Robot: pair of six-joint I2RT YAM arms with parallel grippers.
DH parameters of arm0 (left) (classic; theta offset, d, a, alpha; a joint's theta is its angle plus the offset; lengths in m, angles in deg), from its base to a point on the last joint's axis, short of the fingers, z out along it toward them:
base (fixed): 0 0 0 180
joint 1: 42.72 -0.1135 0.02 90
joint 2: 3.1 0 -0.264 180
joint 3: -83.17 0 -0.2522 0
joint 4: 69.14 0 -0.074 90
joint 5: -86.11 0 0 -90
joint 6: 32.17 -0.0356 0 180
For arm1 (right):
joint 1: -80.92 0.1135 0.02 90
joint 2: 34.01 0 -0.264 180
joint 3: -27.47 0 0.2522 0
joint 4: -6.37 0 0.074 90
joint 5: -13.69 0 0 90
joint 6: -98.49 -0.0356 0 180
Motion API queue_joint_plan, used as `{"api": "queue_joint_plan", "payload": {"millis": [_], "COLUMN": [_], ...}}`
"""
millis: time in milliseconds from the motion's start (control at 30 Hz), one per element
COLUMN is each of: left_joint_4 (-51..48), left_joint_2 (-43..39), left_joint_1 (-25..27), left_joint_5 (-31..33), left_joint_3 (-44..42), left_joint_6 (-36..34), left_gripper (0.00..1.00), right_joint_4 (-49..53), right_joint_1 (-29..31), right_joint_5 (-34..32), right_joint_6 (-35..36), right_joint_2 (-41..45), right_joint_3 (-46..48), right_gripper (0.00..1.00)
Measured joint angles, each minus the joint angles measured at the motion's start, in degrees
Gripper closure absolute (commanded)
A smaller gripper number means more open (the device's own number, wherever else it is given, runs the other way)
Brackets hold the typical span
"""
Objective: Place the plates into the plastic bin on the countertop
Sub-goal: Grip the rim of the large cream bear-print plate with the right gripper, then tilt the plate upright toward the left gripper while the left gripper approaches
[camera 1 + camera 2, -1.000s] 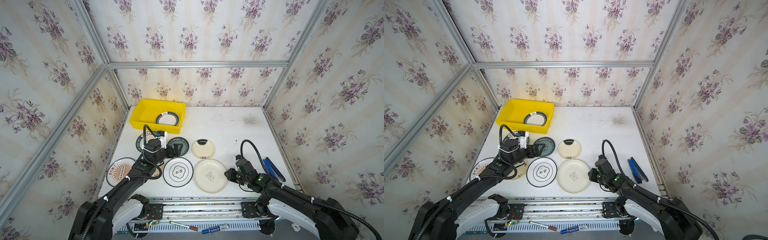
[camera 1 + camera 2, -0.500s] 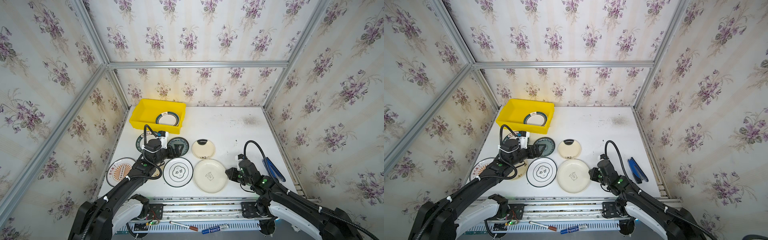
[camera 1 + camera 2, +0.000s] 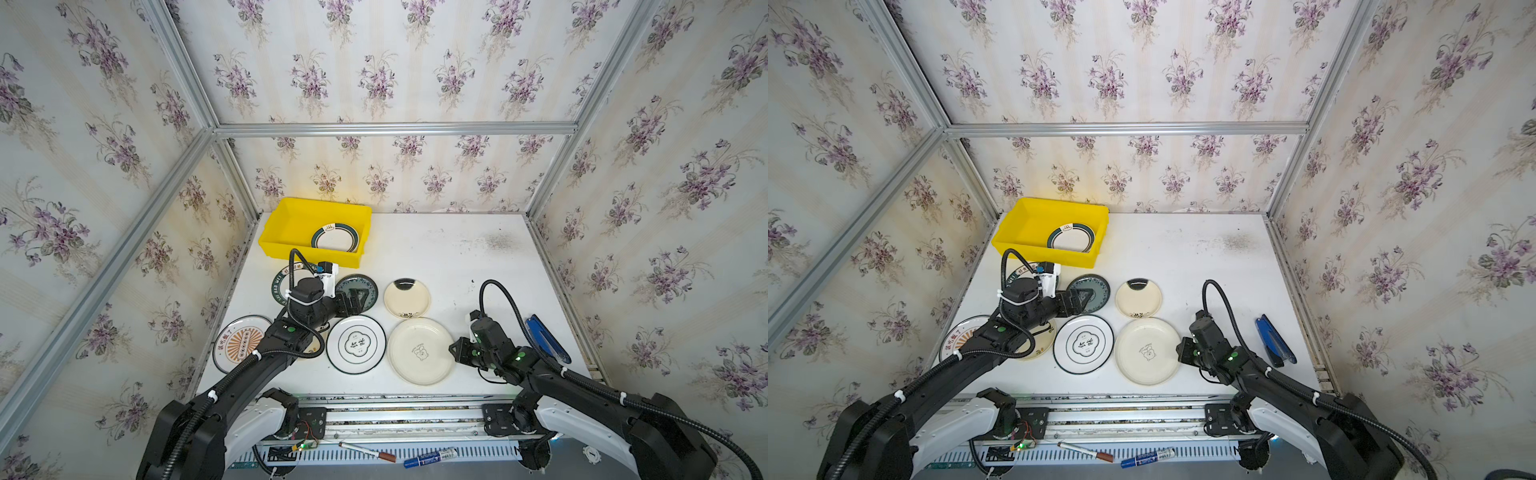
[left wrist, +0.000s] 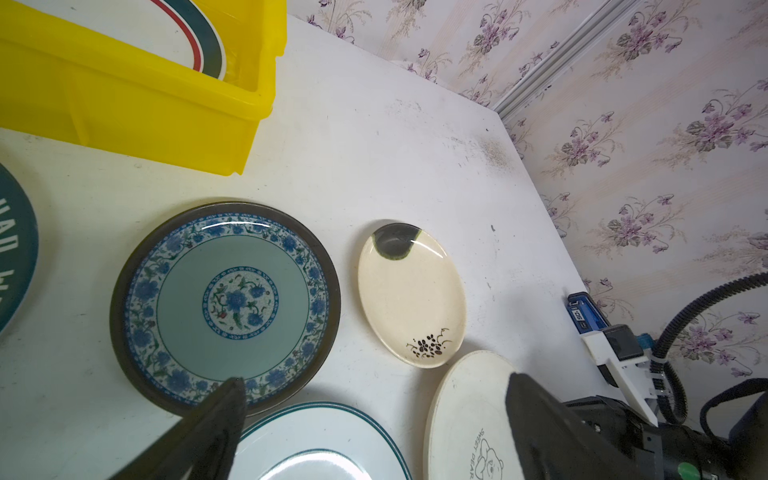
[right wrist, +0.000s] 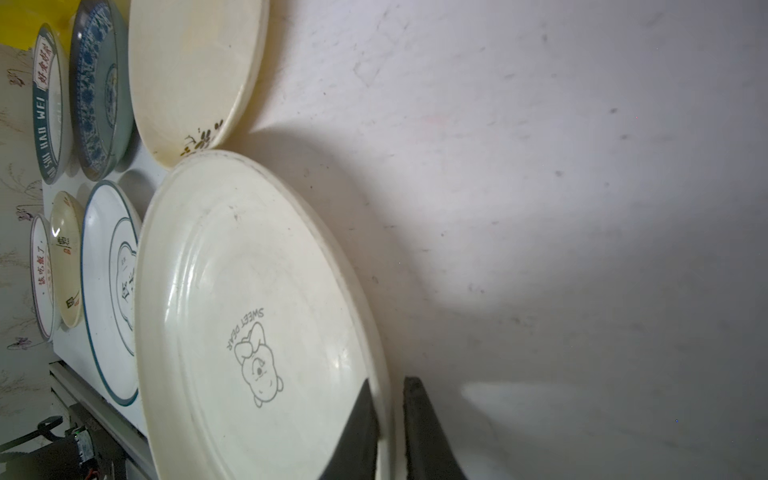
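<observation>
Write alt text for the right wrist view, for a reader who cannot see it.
The jaws of the right gripper pinch the rim of a large cream plate with a bear drawing, lying on the white countertop. Other plates lie beyond it.

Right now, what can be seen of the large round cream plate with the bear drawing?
The large round cream plate looks glossy, shallow, with a raised rim and a faint grey bear drawing marked SWEET DEAR. It lies flat on the white countertop, near the front. The right gripper pinches its right rim.
</observation>
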Motion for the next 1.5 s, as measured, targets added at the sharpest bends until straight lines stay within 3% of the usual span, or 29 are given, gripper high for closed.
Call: {"api": "queue_joint_plan", "payload": {"millis": [100,233,567,1000,1300,1500], "left_joint_4": [0.02,-0.83,-6.54,-12.20,-16.13,-17.81], "left_joint_2": [-0.11,0.15,1.25,7.54,7.50,6.97], "left_joint_1": [0.07,0.74,2.97,6.80,10.95,11.72], "left_joint_5": [0.02,0.55,10.54,21.03,31.43,34.14], "left_joint_3": [0.00,0.63,3.61,8.07,11.30,11.37], "left_joint_6": [0.00,-0.04,-2.34,-3.78,-5.84,-6.49], "left_gripper": [0.00,0.00,0.00,0.00,0.00,0.00], "right_joint_4": [-0.28,-0.24,6.12,13.14,17.79,20.48], "right_joint_1": [0.00,0.00,0.04,0.02,0.00,0.04], "right_joint_5": [-0.04,-0.09,-2.14,-2.49,-2.97,-3.06], "right_joint_6": [-0.42,-0.50,-0.76,2.21,2.56,2.56], "right_joint_2": [-0.42,0.79,6.08,-1.79,0.68,1.77], "right_joint_3": [0.02,0.02,-4.09,-15.74,-19.15,-22.12], "right_gripper": [1.00,1.00,1.00,1.00,1.00,1.00]}}
